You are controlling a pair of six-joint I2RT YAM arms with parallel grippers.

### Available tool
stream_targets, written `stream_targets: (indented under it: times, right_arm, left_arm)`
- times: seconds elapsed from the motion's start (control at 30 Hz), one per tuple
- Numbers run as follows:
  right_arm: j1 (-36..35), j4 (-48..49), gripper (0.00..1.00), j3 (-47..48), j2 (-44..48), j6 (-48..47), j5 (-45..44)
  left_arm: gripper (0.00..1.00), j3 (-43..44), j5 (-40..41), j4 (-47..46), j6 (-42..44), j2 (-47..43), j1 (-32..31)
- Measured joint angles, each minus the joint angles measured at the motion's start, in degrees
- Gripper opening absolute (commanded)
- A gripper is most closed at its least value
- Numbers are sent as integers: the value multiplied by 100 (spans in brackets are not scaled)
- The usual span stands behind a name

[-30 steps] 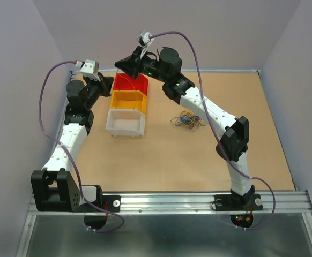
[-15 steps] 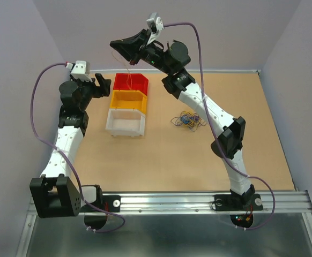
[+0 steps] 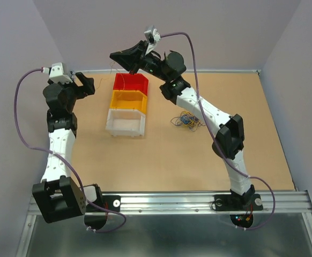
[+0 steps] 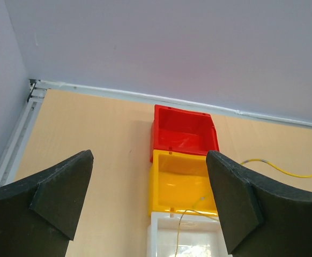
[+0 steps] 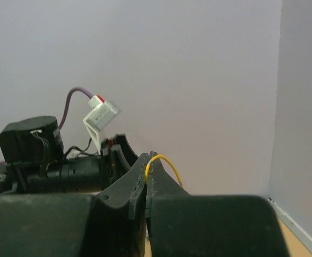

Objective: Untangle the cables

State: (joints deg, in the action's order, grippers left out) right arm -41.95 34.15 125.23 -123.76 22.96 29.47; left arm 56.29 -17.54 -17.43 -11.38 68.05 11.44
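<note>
Right gripper pinched tight on a yellow wire, held high above the red bin by the back wall, remaining cables clumped on open table to its right, left gripper spread wide, empty.

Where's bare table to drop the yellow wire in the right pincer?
Widest for the yellow wire: table between the white bin, the cable clump and the near rail. Also beyond the right arm, toward the right wall. Crowded: narrow gap between the bin row and clump.
</note>
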Motion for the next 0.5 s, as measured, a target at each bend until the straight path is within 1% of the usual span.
stream_targets:
  times: [0.23, 0.33, 0.4, 0.5]
  right_arm:
    - [0, 195, 1, -356, 13, -7, 105]
    - [0, 328, 0, -719, 94, -33, 120]
    - [0, 348, 0, -1126, 227, -61, 116]
    - [0, 409, 1, -2127, 664, -116, -31]
  left_arm:
    - [99, -42, -122, -125, -166, -103, 243]
    - [99, -46, -168, -125, -190, -103, 251]
    - [99, -57, -223, -188, -205, -103, 256]
    - [99, -151, -317, -358, -225, -103, 262]
